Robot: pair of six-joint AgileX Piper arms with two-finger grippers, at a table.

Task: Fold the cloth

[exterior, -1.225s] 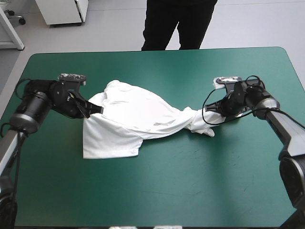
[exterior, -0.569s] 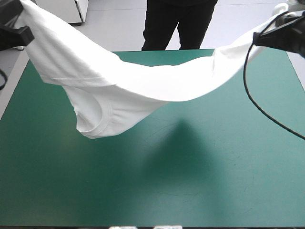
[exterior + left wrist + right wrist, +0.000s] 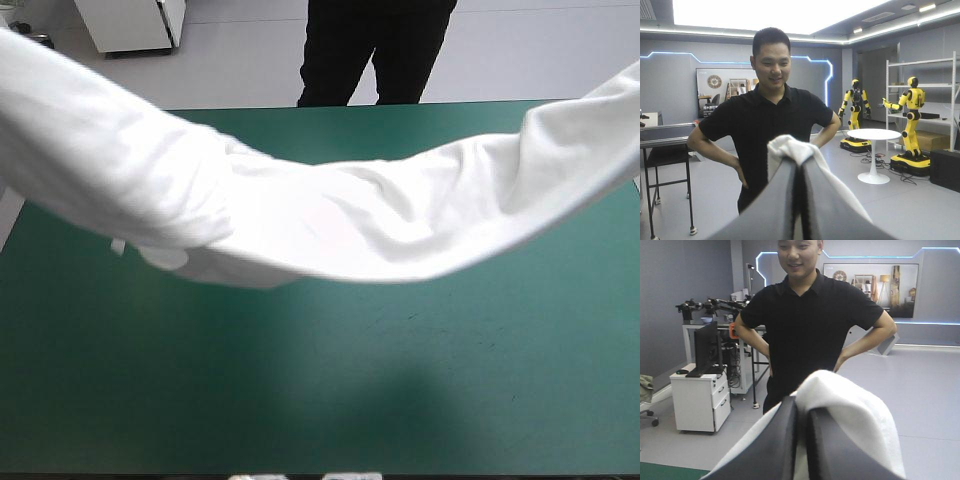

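One white T-shirt (image 3: 330, 220) is held stretched in the air above the teal-green counter (image 3: 400, 390), sagging in the middle. It is gripped at one end by the left end effector (image 3: 798, 167) and at the other by the right end effector (image 3: 801, 405), each clamped all but closed on the fabric. No fold appears made yet, so laying flat and folding are left; one T-shirt and two end effectors are counted.

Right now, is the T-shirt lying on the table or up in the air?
Up in the air. The T-shirt sags in a band above the table, pinched in the left hand and right hand.
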